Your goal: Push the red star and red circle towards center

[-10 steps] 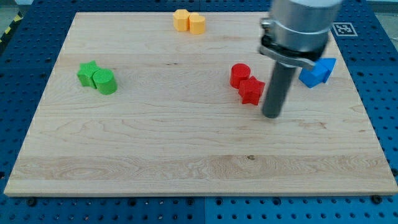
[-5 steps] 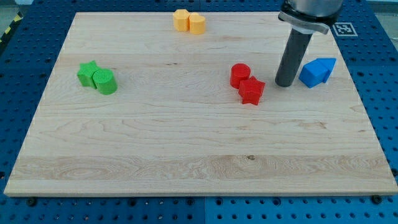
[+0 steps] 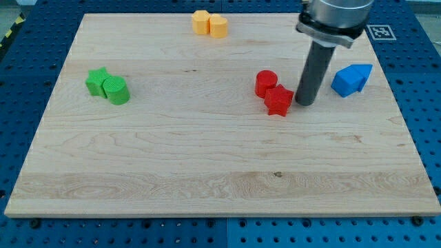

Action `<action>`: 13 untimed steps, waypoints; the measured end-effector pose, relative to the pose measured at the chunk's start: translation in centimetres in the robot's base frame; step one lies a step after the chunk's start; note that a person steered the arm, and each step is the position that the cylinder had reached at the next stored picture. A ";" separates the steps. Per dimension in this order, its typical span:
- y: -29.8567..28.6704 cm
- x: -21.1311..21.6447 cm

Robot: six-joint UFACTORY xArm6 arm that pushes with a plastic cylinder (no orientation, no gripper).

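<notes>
The red circle [image 3: 265, 83] and the red star [image 3: 279, 100] sit touching each other, right of the board's middle, the star lower right of the circle. My tip [image 3: 304, 102] rests on the board just right of the red star, very close to it or touching. The dark rod rises from it toward the view's top.
A green star [image 3: 97, 80] and green cylinder [image 3: 116, 90] sit at the view's left. Two yellow-orange blocks [image 3: 209, 24] sit at the top edge. Blue blocks [image 3: 351, 79] lie right of my tip. The wooden board [image 3: 207, 172] lies on a blue pegboard table.
My tip went from lower right of the red star up toward the blue blocks, then back down-left to the star's right side. The blocks have not visibly moved.
</notes>
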State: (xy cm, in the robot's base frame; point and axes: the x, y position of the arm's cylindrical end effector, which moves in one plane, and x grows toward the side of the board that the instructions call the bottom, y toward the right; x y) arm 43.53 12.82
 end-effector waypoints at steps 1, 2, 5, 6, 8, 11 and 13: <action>-3.2 0.0; -5.3 0.0; 2.4 -0.1; 2.3 -1.1; 1.0 -2.8; -0.7 -3.7; -3.7 -3.7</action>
State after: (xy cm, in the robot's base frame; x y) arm 39.83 9.15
